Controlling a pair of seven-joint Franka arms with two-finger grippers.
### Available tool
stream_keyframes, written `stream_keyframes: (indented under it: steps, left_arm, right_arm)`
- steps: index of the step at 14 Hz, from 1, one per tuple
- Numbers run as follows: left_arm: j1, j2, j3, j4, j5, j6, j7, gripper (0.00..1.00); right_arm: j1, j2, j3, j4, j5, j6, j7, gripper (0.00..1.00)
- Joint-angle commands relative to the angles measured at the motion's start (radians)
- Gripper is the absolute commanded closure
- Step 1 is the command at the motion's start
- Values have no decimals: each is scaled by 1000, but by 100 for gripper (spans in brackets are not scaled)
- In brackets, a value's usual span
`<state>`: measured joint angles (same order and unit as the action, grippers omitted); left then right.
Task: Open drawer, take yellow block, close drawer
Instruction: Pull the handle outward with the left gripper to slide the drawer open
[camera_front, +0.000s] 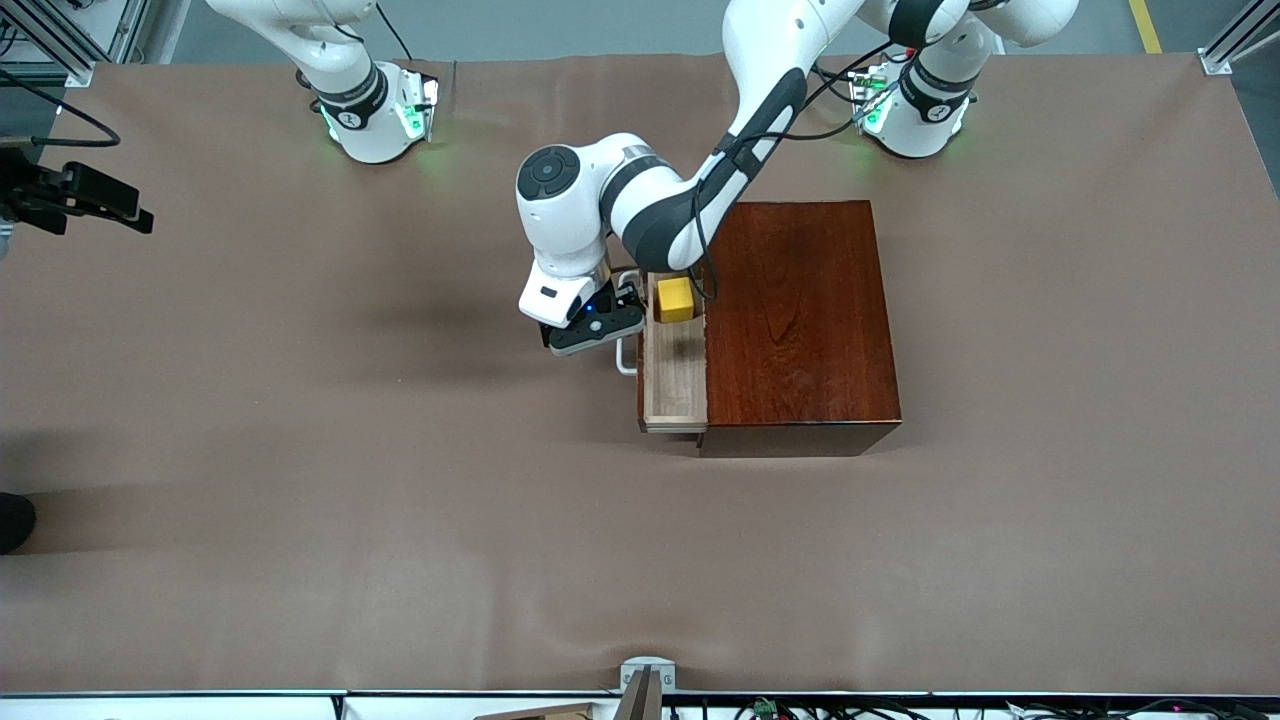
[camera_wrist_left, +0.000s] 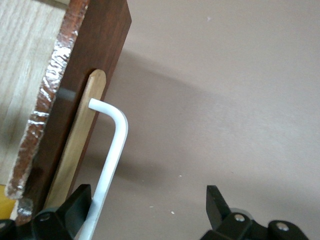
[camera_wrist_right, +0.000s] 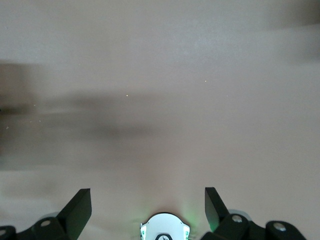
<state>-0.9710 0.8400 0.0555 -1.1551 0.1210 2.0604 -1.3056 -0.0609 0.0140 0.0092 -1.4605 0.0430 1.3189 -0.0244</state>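
Light-wood drawer (camera_front: 675, 375) part-open from glossy reddish-brown box (camera_front: 800, 315); small yellow cube (camera_front: 675, 299) exposed inside. Left hand (camera_front: 597, 328) wide at white loop handle (camera_wrist_left: 111, 150), gripping nothing. Right hand (camera_wrist_right: 148, 207) wide, waiting over bare surface (camera_front: 300, 450).

Left arm: white jointed arm, reaches from its base across the table, wrist bent down.
Left gripper (camera_front: 597, 330): black two-finger gripper, low, fingers (camera_wrist_left: 75, 210) spread apart, holding nothing.
Right arm: waits, folded back at its own end.
Right gripper (camera_wrist_right: 148, 207): black fingers wide apart, empty.

Brown table cover (camera_front: 300, 520) — aluminium frame (camera_front: 60, 40)
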Motion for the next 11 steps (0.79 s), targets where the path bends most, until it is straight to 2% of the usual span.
stream_keyframes:
  steps: [1, 5, 11]
  left_arm:
    - [-11, 24, -40, 29, -23, 98, -81, 0]
    - [-14, 37, -63, 29, -23, 181, -124, 0]
    - [-14, 45, -74, 28, -55, 188, -132, 0]
  right_arm:
    - [-19, 0, 15, 3, -8, -6, -6, 0]
    - [-22, 1, 15, 3, -8, -6, -6, 0]
    - [-25, 20, 14, 12, -12, -1, -6, 0]
